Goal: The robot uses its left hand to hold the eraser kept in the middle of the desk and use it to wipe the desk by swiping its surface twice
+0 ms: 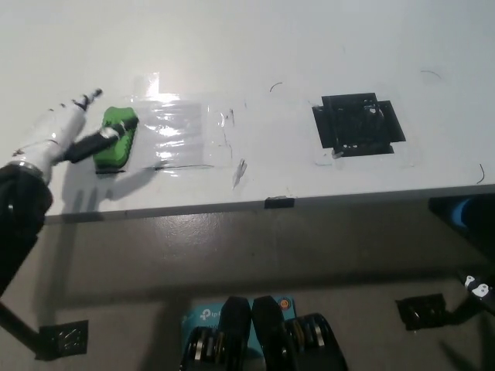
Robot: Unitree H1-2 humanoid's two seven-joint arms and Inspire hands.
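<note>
A green eraser lies on the white desk at its left, at the left end of a clear tape patch. My white left hand comes in from the left edge and is right at the eraser's left side. The hand is open with its fingers spread: one dark finger lies across the eraser to its right edge and another points up past its top corner. The hand covers part of the eraser's left edge. My right hand is out of the picture.
A black tape square is stuck on the desk at the right. Thin pen marks run near the clear tape. A small black clip sits on the desk's front edge, with grey floor below it.
</note>
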